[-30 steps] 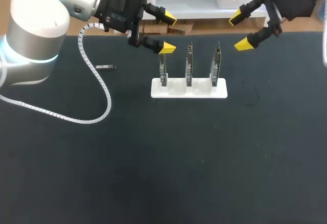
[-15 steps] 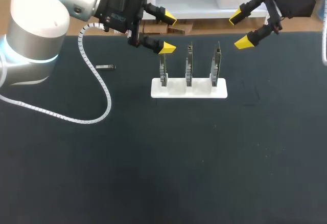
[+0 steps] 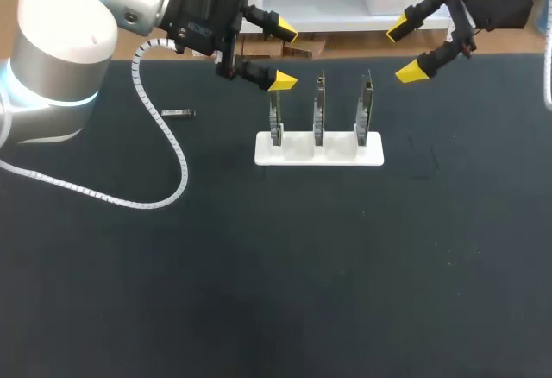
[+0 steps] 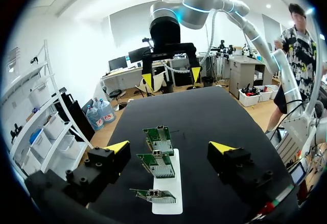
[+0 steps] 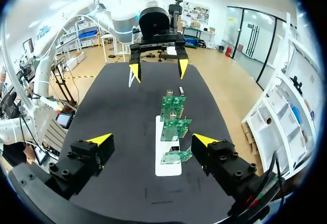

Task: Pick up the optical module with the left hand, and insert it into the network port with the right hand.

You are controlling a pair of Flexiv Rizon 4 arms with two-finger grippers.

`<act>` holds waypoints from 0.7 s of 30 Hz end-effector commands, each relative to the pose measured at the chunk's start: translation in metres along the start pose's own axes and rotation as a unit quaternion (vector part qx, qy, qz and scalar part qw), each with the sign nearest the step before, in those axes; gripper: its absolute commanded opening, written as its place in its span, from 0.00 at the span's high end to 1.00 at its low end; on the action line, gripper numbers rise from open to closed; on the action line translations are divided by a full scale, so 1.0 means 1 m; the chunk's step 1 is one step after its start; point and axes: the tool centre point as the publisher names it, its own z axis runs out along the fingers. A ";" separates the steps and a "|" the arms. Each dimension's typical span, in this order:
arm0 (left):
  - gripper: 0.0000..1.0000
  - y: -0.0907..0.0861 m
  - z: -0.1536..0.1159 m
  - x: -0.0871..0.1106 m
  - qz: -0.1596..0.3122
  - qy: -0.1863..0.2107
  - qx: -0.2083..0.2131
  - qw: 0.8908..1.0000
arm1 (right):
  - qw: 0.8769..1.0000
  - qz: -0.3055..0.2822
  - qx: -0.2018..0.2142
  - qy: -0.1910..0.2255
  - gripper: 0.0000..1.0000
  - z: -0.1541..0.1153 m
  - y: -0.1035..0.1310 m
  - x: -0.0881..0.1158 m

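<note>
The optical module (image 3: 178, 113), a small grey metal bar, lies on the black table left of a white stand (image 3: 293, 149); in the right wrist view the module (image 5: 181, 90) lies past the stand's far end. The stand holds three upright green circuit boards (image 4: 156, 163) with metal network ports. My left gripper (image 3: 285, 55) hovers open above the leftmost board (image 3: 275, 121), right of the module, with nothing between its fingers. My right gripper (image 3: 405, 52) hangs open and empty above the table's far right, beyond the rightmost board (image 3: 366, 106). Each wrist view shows the other gripper across the stand: (image 4: 171, 75), (image 5: 157, 68).
A white coiled cable (image 3: 168, 149) from my left arm droops over the table just beside the module. Cardboard boxes (image 3: 285, 47) sit at the far edge behind the stand. The black tabletop (image 3: 302, 292) stretches in front of the stand.
My right gripper has stayed in place. The left arm, the module and the stand are where they were.
</note>
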 end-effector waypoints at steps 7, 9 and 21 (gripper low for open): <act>0.00 -0.001 0.000 -0.001 -0.001 0.002 -0.001 1.000 | 1.000 -0.002 0.006 0.010 0.00 -0.014 0.007 0.005; 0.00 -0.001 0.000 -0.001 -0.001 0.002 -0.001 1.000 | 1.000 -0.002 0.005 0.010 0.00 -0.014 0.007 0.004; 0.00 -0.001 0.000 -0.001 -0.001 0.002 -0.001 1.000 | 1.000 -0.011 -0.015 0.022 0.00 -0.009 0.009 0.000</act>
